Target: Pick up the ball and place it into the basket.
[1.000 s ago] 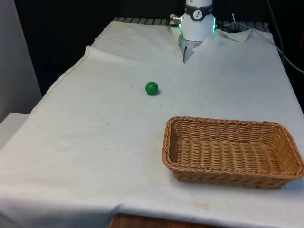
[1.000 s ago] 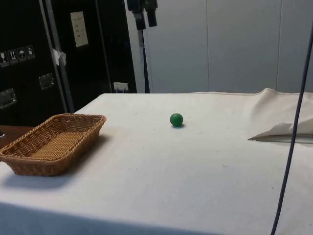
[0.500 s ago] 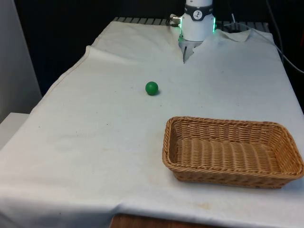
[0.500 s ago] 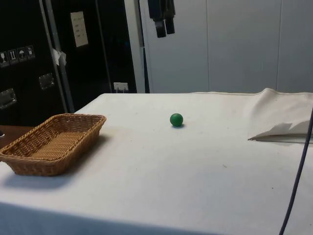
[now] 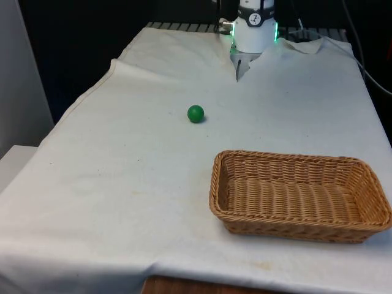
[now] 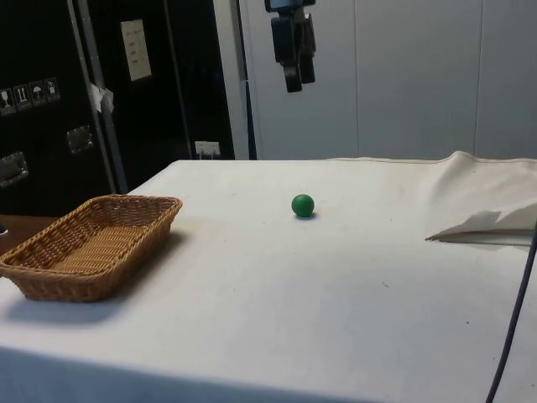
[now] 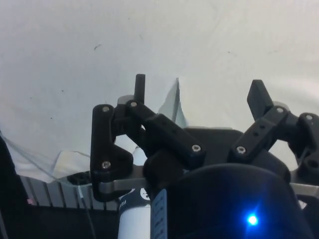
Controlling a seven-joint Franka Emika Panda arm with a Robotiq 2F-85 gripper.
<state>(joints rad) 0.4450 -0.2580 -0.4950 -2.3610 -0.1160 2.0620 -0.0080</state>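
A small green ball (image 5: pixel 195 113) lies on the white cloth, left of centre in the front view. In the side view the ball (image 6: pixel 303 205) rests alone near the table's middle. The woven wicker basket (image 5: pixel 215 184) stands empty towards the front view's right, and its rim (image 6: pixel 159 201) is at the side view's left. My gripper (image 6: pixel 297 85) hangs high in the air, roughly above the ball and well clear of it. In the wrist view my gripper (image 7: pixel 199 87) is open, its fingers (image 7: pixel 140 83) spread wide with nothing between them.
The cloth bunches into a raised fold (image 6: pixel 482 201) near the robot's base (image 5: pixel 254 37). A dark cable (image 6: pixel 513 319) hangs at the side view's right. The table's left edge (image 5: pixel 79 104) drops away well clear of the ball.
In the side view my gripper has travelled to the right and come lower, ending roughly above the ball. Ball and basket have not moved.
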